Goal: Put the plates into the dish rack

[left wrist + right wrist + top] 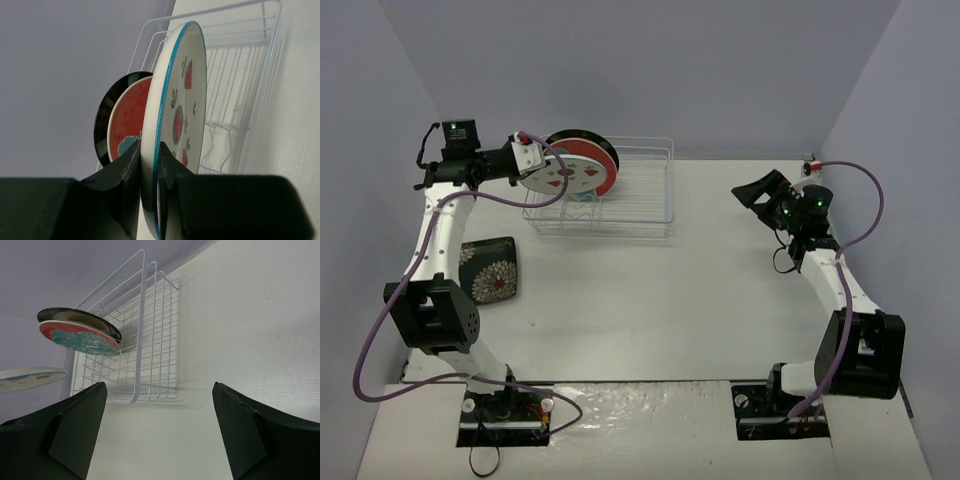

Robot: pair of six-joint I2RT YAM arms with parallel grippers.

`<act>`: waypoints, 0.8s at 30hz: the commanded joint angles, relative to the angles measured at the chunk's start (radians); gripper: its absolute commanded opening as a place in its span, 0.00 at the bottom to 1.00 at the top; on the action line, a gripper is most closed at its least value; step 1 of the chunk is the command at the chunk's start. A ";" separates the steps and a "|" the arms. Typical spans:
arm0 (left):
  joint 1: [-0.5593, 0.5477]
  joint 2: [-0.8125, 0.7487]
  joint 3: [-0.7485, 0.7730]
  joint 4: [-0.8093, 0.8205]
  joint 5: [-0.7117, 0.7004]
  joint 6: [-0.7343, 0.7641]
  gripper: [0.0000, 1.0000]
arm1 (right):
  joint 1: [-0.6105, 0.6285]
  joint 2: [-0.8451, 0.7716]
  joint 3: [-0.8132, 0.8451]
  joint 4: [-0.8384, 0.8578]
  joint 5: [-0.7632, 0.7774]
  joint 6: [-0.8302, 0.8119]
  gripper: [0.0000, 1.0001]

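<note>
Rim of spotted plate [180, 115] sits clamped in left gripper [150, 160] at rack [640, 200]; right gripper [159, 386] gapes.

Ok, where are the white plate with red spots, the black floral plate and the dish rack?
white plate with red spots [182, 115]: left wrist view, its patterned face.
black floral plate [490, 270]: top view, its centre.
dish rack [670, 195]: top view, its right end wall.
</note>
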 commanded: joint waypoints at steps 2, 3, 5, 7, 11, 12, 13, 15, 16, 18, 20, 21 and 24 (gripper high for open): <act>0.004 0.002 0.051 0.128 0.096 0.204 0.00 | -0.004 0.014 0.067 0.061 0.030 0.000 0.83; 0.005 0.015 0.064 0.127 0.095 0.215 0.00 | -0.004 0.017 0.069 0.062 0.034 0.001 0.83; 0.006 0.049 0.082 0.123 0.095 0.242 0.00 | -0.004 0.026 0.070 0.063 0.041 0.005 0.83; 0.005 0.076 0.095 0.117 0.095 0.274 0.00 | -0.004 0.035 0.073 0.062 0.048 0.007 0.82; 0.004 0.119 0.139 0.126 0.094 0.281 0.00 | 0.003 0.062 0.082 0.066 0.053 0.016 0.82; 0.004 0.129 0.152 0.127 0.095 0.279 0.00 | 0.005 0.071 0.086 0.067 0.049 0.018 0.82; 0.004 0.137 0.163 0.128 0.094 0.280 0.00 | 0.008 0.080 0.092 0.068 0.039 0.020 0.82; 0.004 0.151 0.196 0.127 0.093 0.276 0.00 | 0.012 0.096 0.104 0.072 0.027 0.024 0.81; 0.004 0.158 0.210 0.127 0.096 0.270 0.00 | 0.015 0.102 0.108 0.076 0.025 0.026 0.81; 0.004 0.168 0.230 0.128 0.103 0.260 0.00 | 0.018 0.113 0.115 0.082 0.024 0.028 0.81; 0.004 0.166 0.241 0.128 0.114 0.257 0.00 | 0.020 0.123 0.120 0.091 0.023 0.030 0.81; 0.004 0.162 0.244 0.137 0.117 0.247 0.00 | 0.020 0.127 0.123 0.093 0.022 0.030 0.81; 0.004 0.154 0.260 0.171 0.129 0.202 0.00 | 0.020 0.139 0.133 0.093 0.021 0.030 0.81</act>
